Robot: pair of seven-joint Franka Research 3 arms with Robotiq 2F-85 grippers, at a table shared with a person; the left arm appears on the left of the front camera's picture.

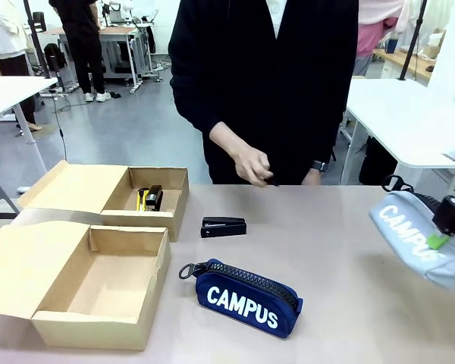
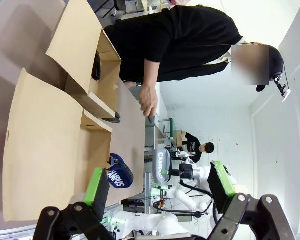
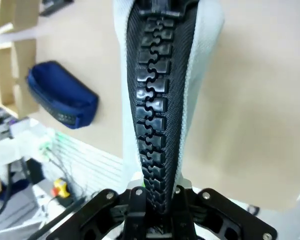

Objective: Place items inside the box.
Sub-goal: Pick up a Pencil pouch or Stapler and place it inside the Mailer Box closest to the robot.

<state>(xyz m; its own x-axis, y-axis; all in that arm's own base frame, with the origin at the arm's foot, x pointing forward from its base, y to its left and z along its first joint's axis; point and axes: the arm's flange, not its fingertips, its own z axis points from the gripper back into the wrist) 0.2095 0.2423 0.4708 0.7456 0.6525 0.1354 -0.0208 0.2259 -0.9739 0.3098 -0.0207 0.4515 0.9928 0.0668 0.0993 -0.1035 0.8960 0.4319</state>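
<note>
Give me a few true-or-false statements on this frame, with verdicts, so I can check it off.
1. The right tool grips the grey CAMPUS pencil case. True.
2. The navy CAMPUS pencil case lies in the near box. False: it lies on the table beside that box.
3. The far box holds a yellow utility knife. True.
4. The left tool is shut. False: it is open and empty.

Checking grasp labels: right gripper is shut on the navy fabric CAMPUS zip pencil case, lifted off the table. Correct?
Wrong colour. The right gripper is shut on the grey fabric CAMPUS zip pencil case, lifted off the table, as the front view shows.
</note>
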